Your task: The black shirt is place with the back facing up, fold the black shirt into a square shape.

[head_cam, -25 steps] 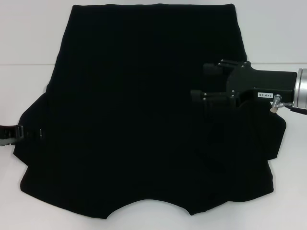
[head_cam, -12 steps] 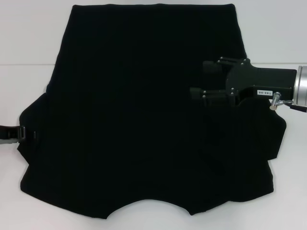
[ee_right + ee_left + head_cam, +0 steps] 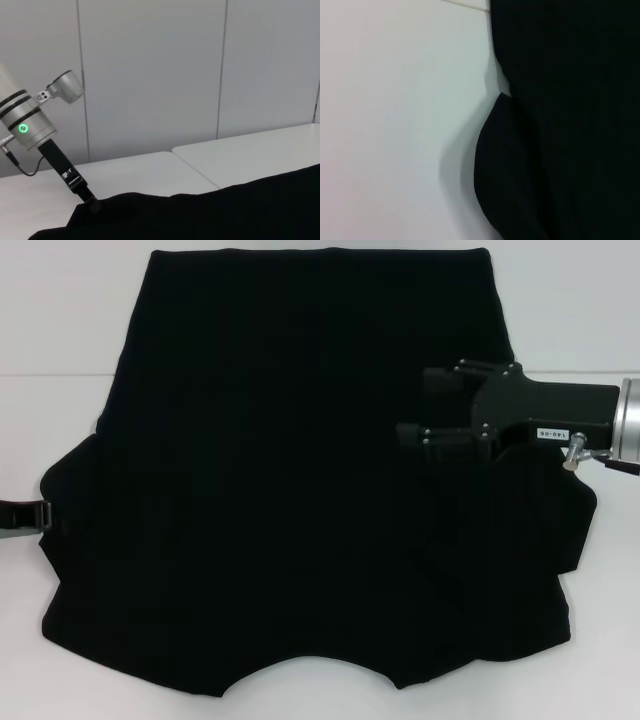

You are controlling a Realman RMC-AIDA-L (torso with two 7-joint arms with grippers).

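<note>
The shirt (image 3: pixel 300 480) lies flat, filling mid-frame. The right gripper (image 3: pixel 428 408), jaws parted, hovers mid-right; the left gripper (image 3: pixel 45 515), grip unclear, meets the left sleeve, apparently to fold.

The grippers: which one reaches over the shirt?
The right gripper: its fingers lie over the black shirt. The left gripper only meets the sleeve edge.

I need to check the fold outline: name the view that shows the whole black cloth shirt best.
The head view: the black cloth shirt lies spread, outline nearly complete. The left wrist view shows only one edge; the right wrist view a low strip.
</note>
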